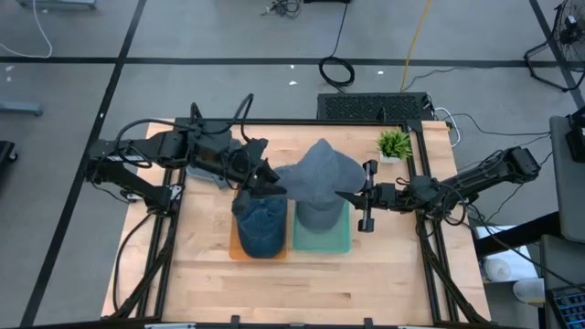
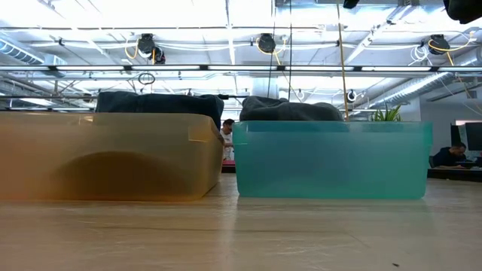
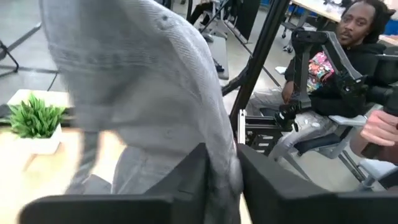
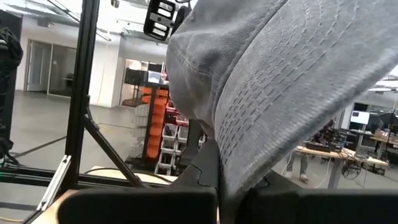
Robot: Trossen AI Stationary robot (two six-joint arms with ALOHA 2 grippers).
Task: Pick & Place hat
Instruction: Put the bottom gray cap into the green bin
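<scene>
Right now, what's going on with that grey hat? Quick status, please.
Left gripper and right gripper: jaws shut on grey hat. Hat held up over green bin. Blue hat already in orange bin. Nothing blocking.

Wooden table (image 1: 302, 283): two bins, plant

Two bins stand side by side on the wooden table (image 2: 241, 233), close together with a narrow gap between them. The amber bin (image 2: 105, 156) holds a dark blue hat (image 2: 158, 102) that rises above its rim. The teal bin (image 2: 331, 159) holds a grey hat (image 2: 290, 110), also above the rim. A plant (image 2: 387, 114) shows behind the teal bin. People sit in the room beyond.
</scene>
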